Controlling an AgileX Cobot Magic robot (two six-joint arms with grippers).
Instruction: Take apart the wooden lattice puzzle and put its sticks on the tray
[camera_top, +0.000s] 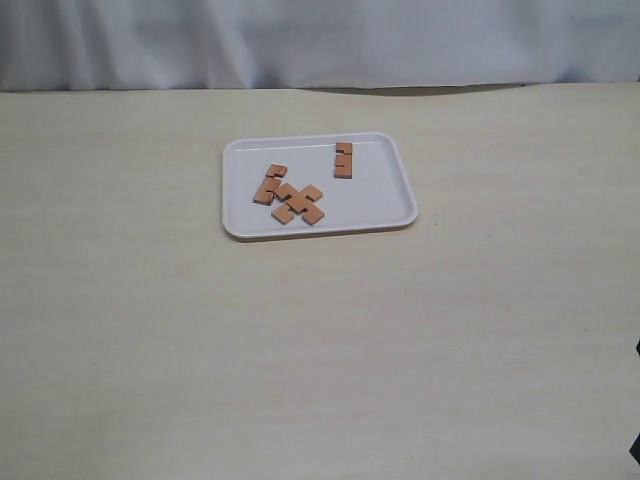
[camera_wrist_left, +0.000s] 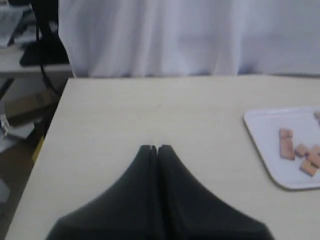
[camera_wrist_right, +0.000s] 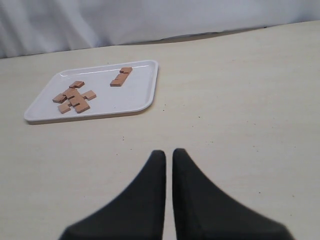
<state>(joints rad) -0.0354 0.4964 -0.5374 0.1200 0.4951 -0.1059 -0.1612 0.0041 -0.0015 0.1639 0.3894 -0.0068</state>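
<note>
The white tray (camera_top: 380, 195) lies on the table just beyond the middle. One reddish-brown stick (camera_top: 343, 160) lies alone near its far rim. Other sticks (camera_top: 292, 198) lie bunched and crossing each other in the tray's left half; whether any still interlock is unclear. The right wrist view shows the tray (camera_wrist_right: 135, 95), the lone stick (camera_wrist_right: 121, 76) and the bunch (camera_wrist_right: 74, 97) far ahead. My right gripper (camera_wrist_right: 169, 152) is shut over bare table with only a thin slit between its fingers. My left gripper (camera_wrist_left: 157, 147) is shut and empty, with the tray (camera_wrist_left: 265, 125) off to one side.
A white cloth backdrop (camera_top: 320, 40) hangs behind the table's far edge. The left wrist view shows the table's side edge (camera_wrist_left: 50, 125) with clutter and cables beyond it. Only bits of the right gripper appear in the exterior view.
</note>
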